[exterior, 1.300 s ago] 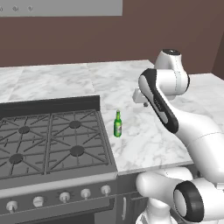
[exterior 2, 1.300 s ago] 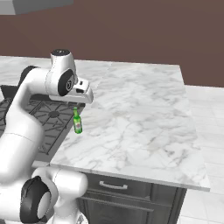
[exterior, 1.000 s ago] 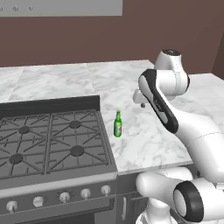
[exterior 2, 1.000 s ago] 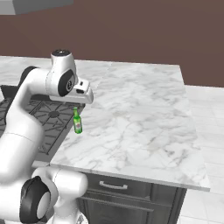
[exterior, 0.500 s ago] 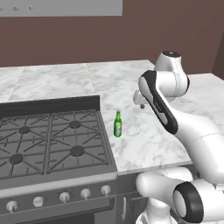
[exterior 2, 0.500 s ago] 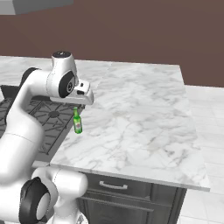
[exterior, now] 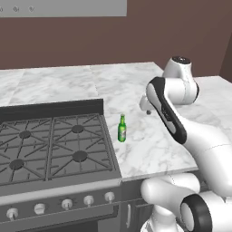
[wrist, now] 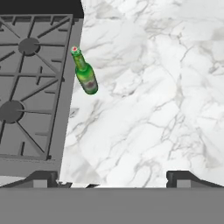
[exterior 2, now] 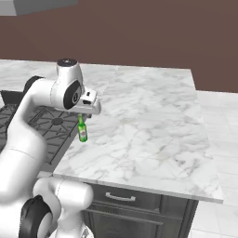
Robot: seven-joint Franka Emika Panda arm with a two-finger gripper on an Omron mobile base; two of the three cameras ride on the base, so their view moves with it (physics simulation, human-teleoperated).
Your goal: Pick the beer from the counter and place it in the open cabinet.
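Since a second ago, little has shifted: the white arm has stayed raised over the counter and the beer has not moved. The pincer's fingertips have spread apart and now stand wide, holding nothing. From the hand camera, the beer stands upright on the white marble, well ahead of the pincer and off to its left, clear of both fingertips. The bottle is green with a slim neck and pale label. It sits just beside the edge of the black gas stove, which lies farther to the pincer's left. From the right base camera, the beer stands just below the arm's hand.
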